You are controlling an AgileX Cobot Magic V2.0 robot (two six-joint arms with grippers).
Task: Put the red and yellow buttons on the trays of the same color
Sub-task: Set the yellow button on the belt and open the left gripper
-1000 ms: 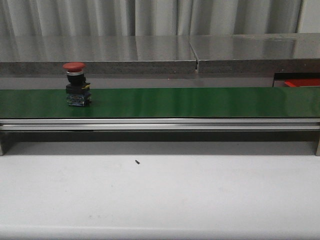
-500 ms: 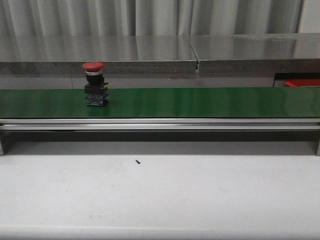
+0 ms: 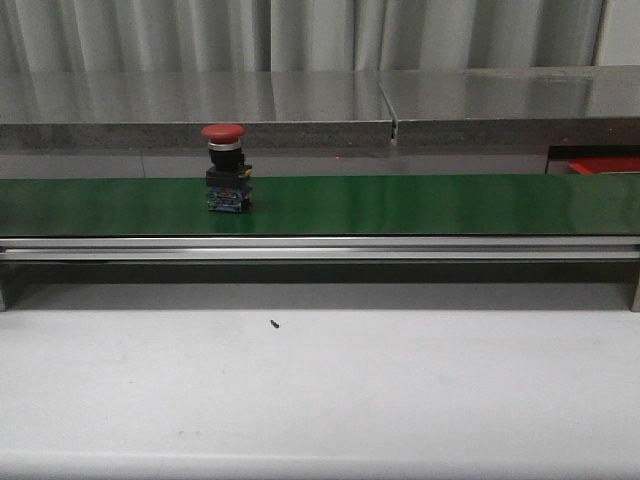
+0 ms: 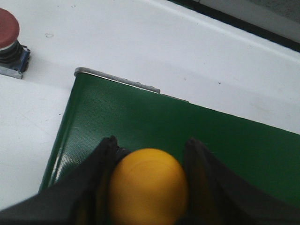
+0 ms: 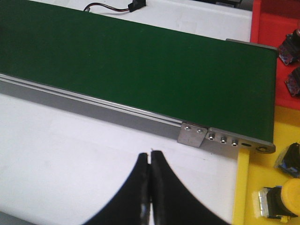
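The green conveyor belt (image 3: 400,205) spans the front view, carrying a red button (image 3: 227,168) upright left of centre. The left gripper (image 4: 150,154) clamps a yellow button (image 4: 149,185) above the belt's end. The right gripper (image 5: 150,161), fingers pressed together and empty, hangs near the yellow tray (image 5: 253,187) and red tray (image 5: 267,28).

We're looking at a lab or industrial test cell: a green conveyor belt (image 3: 400,204) on an aluminium frame (image 3: 320,248) runs across a plain white desk (image 3: 320,390), brushed steel panels (image 3: 300,100) and pale curtains (image 3: 300,35) behind, and red (image 5: 274,28) and yellow sorting trays (image 5: 262,178) at the belt's end.
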